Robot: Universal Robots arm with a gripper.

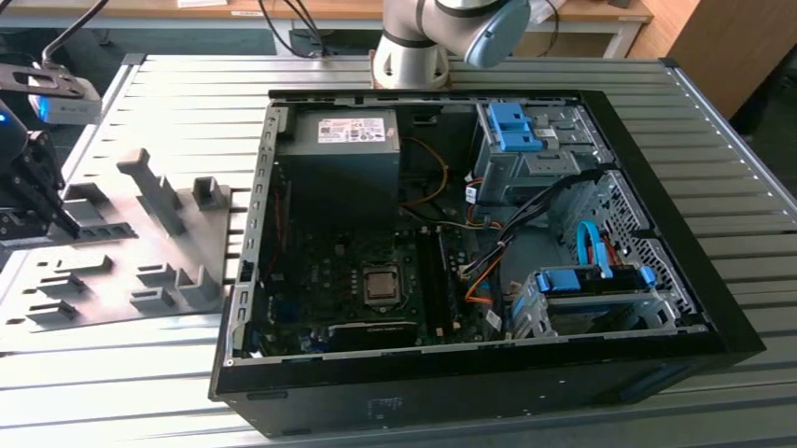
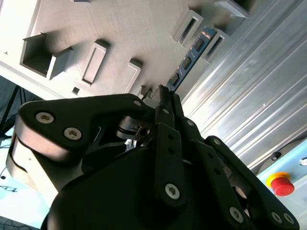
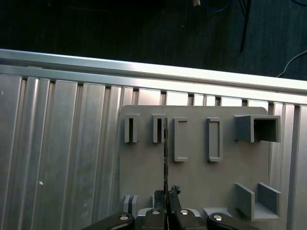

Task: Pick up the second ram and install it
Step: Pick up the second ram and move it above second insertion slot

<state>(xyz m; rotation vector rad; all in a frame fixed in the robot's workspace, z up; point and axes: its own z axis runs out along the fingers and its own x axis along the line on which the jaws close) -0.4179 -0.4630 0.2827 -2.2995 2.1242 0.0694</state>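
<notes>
The second ram point(image 2: 191, 56) is a thin dark board with a bluish sheen, and its far end lies at a slot block of the grey holder tray point(image 2: 120, 38). In the first wrist view the second ram point(image 3: 165, 153) shows edge-on as a narrow dark line over the tray point(image 3: 201, 172). My gripper point(image 2: 162, 91) is shut on the stick's near end, one black finger on each side point(image 3: 166, 192). In the exterior view the gripper point(image 1: 32, 201) hangs over the tray point(image 1: 125, 271) at the exterior view's far left, well apart from the open computer case point(image 1: 622, 373).
The case lies on its side on the ribbed metal table point(image 1: 748, 205), with motherboard point(image 1: 336, 271), power supply point(image 1: 342, 140), blue drive cages point(image 1: 517, 126) and loose cables point(image 1: 498, 243) inside. The arm's base point(image 1: 412, 47) stands behind it. A red stop button point(image 2: 280, 184) sits off the table edge.
</notes>
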